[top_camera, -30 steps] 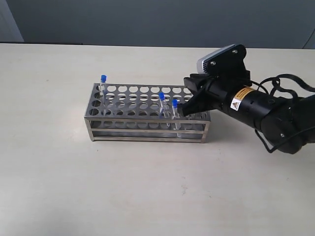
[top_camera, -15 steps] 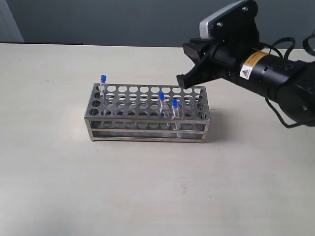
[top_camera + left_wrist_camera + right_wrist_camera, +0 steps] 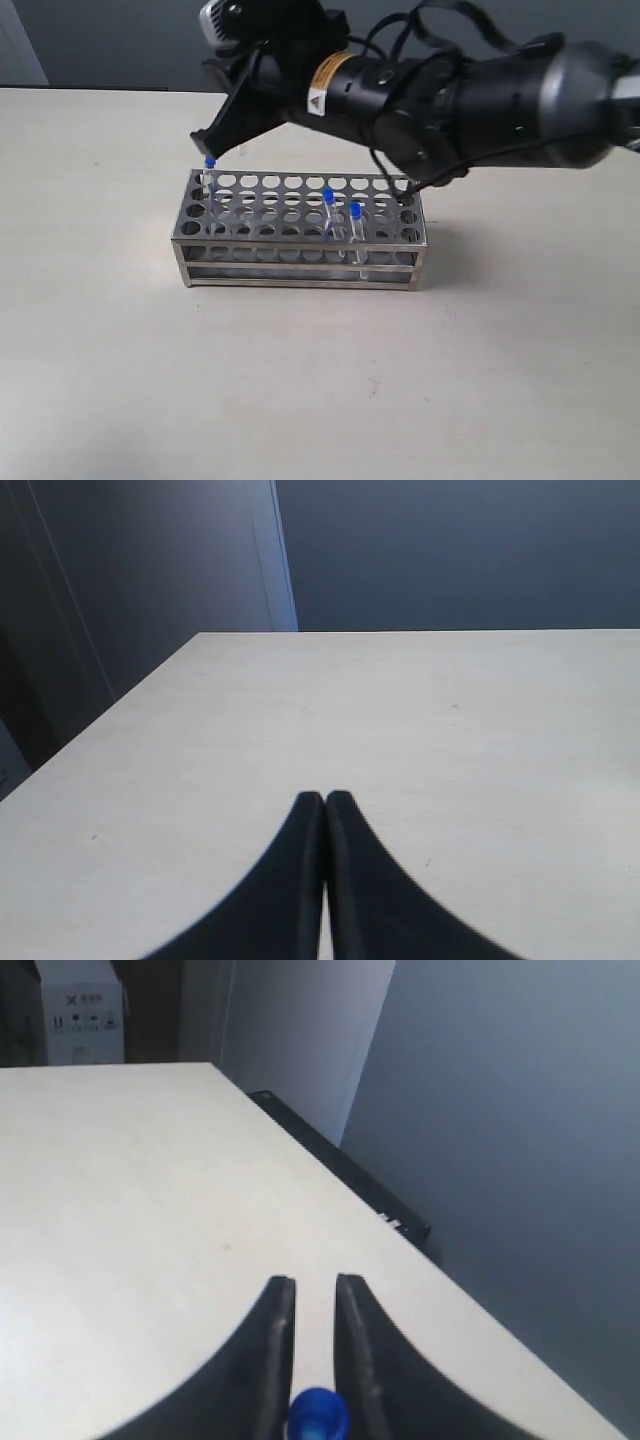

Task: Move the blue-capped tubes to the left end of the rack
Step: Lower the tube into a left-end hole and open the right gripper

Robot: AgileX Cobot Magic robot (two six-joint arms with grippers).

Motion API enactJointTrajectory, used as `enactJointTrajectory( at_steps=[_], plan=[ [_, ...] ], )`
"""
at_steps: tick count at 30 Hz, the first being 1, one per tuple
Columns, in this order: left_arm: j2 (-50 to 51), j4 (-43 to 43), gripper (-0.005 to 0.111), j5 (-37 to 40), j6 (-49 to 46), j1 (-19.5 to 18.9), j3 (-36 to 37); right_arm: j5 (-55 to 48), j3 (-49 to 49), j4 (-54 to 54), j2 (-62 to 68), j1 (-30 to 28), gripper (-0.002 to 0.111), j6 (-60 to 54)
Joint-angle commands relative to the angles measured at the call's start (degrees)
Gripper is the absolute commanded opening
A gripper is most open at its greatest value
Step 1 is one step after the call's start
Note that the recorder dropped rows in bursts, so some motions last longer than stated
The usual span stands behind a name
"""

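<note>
The steel rack (image 3: pixel 300 262) stands mid-table. Three blue-capped tubes show in it: one (image 3: pixel 210 162) in the far left corner, two (image 3: pixel 328 194) (image 3: pixel 355 210) right of the middle. My right gripper (image 3: pixel 203 143) has reached across and hangs just above the left corner tube. In the right wrist view its fingers (image 3: pixel 315 1282) stand a narrow gap apart, shut on a fourth tube whose blue cap (image 3: pixel 318 1415) sits between them. The arm hides that tube in the exterior view. My left gripper (image 3: pixel 325 796) is shut and empty over bare table, out of the exterior view.
The right arm's black body and cables (image 3: pixel 470 95) stretch over the rack's far side from the right. The pale table (image 3: pixel 320 380) meets a dark wall at the back. A dark strip (image 3: pixel 345 1175) runs along the table's far edge.
The right gripper rose from the rack's right end, then swept left over the rack to the far left corner. The three standing tubes have not moved.
</note>
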State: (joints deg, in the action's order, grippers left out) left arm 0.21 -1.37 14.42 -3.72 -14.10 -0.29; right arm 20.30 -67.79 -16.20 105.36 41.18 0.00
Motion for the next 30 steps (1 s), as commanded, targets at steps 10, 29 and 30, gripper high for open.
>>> enactJointTrajectory(
  at_steps=[10, 29, 30],
  plan=[
    [-0.21, -0.04, 0.000, -0.67, 0.21, -0.06, 0.29, 3.16, -6.77, -0.72, 10.35, 4.05, 0.000, -0.44],
    [-0.21, -0.04, 0.000, -0.67, 0.21, -0.06, 0.29, 5.27, -6.77, -1.27, 16.14, 4.05, 0.000, -0.44],
    [-0.21, -0.04, 0.000, -0.67, 0.21, -0.06, 0.29, 5.27, -6.77, -1.27, 16.14, 4.05, 0.000, -0.44]
  ],
)
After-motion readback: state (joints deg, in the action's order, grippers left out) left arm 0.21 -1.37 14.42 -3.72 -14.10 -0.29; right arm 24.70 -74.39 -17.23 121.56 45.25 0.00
